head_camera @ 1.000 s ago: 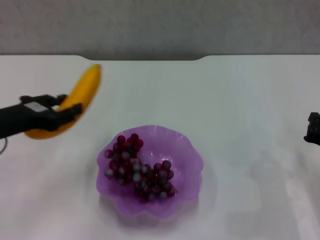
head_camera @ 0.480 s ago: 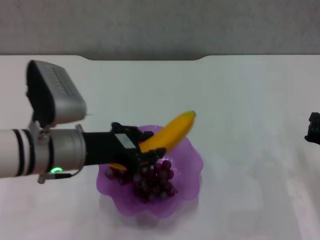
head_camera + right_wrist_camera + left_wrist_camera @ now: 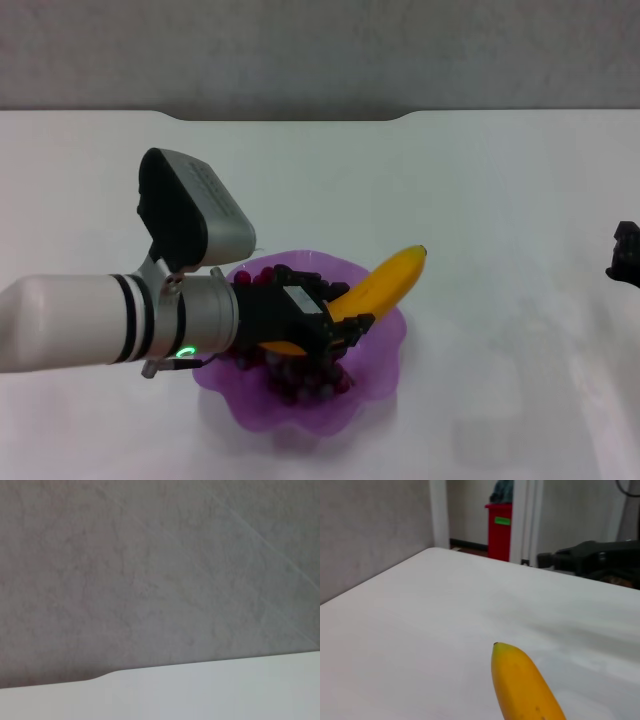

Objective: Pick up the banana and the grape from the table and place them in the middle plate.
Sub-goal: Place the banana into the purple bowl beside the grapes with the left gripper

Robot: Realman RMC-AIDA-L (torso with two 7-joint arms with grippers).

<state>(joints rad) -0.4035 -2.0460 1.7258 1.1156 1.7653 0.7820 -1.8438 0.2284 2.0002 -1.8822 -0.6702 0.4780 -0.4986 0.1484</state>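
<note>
My left gripper (image 3: 325, 325) is shut on the yellow banana (image 3: 385, 284) and holds it over the purple scalloped middle plate (image 3: 385, 352), the banana's tip pointing past the plate's far right rim. The banana's tip also shows in the left wrist view (image 3: 522, 685). The dark-red grape bunch (image 3: 305, 377) lies inside the plate, mostly hidden under my gripper. The white table (image 3: 480, 200) bears the plate. My right gripper (image 3: 625, 254) is parked at the table's right edge.
The table's white notched far edge (image 3: 290, 115) runs across the back. In the left wrist view a red bin (image 3: 499, 530) stands beyond the table, and the right arm (image 3: 592, 560) shows as a dark shape far off.
My left arm has carried the banana from the far left of the table rightward and nearer, lowering it over the purple plate. The right arm has not moved.
</note>
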